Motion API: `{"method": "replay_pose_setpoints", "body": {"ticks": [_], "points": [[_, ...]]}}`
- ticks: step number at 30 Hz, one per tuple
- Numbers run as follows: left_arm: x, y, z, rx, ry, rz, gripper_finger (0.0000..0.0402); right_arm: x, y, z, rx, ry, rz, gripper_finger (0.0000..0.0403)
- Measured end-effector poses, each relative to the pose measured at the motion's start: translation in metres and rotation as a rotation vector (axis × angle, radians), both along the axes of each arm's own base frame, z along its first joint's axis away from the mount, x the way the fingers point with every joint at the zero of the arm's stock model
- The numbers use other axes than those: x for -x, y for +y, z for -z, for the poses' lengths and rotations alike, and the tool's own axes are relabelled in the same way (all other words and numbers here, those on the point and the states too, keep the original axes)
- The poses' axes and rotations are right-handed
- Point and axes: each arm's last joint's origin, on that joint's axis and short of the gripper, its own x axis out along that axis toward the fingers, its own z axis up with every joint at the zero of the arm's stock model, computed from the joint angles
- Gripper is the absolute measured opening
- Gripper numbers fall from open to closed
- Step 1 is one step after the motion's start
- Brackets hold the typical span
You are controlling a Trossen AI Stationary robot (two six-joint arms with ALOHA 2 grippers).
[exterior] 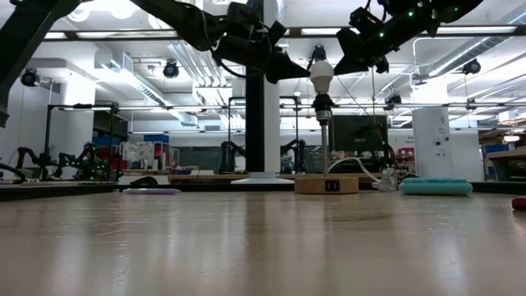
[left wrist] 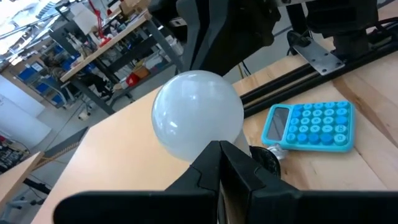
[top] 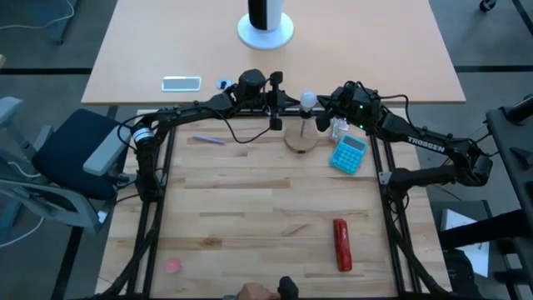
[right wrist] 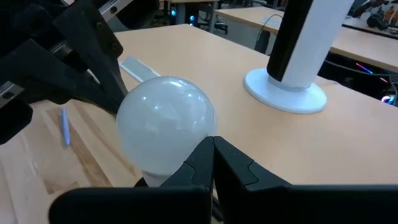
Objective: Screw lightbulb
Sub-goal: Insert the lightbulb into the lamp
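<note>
1. Lightbulb (top: 308,99): small, white, frosted. It stands upright on top of a thin post (exterior: 325,144), with its rounded end up and its narrow neck down. It sits at the far middle of the wooden table (top: 250,208), between the two grippers.
2. Wooden disc (top: 301,138): a round base that carries the post and rests flat on the table. In the low view it shows as a short block with a small dark mark on its front.
3. Left gripper (left wrist: 219,163): just beside the bulb on the left-arm side. Its fingers are pressed together and their tips sit at the bulb's lower curve. Whether they touch the glass cannot be told.
4. Right gripper (right wrist: 213,155): just beside the bulb on the opposite side. Its fingers are pressed together and their tips sit at the bulb's lower part. Contact cannot be confirmed here either.
5. Blue calculator (top: 348,153): lies flat, just right of the wooden disc.
6. White cylinder with round base (top: 265,25): stands upright on the tan table beyond.
7. Red bar-shaped object (top: 341,244): lies at near right, well apart from the bulb.
8. Small pink item (top: 173,266): near left corner.
9. Pale blue pen-like stick (top: 208,140): left of the disc.
</note>
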Motion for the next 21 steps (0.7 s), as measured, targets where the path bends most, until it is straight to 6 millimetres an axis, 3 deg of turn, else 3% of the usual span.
{"method": "replay_pose_setpoints", "body": {"ticks": [21], "points": [[0.0019,0.0047,0.0003,-0.024,0.01,-0.071,0.0,-0.0061,0.0099,0.0016,-0.03,-0.001,-0.124,0.0002]]}}
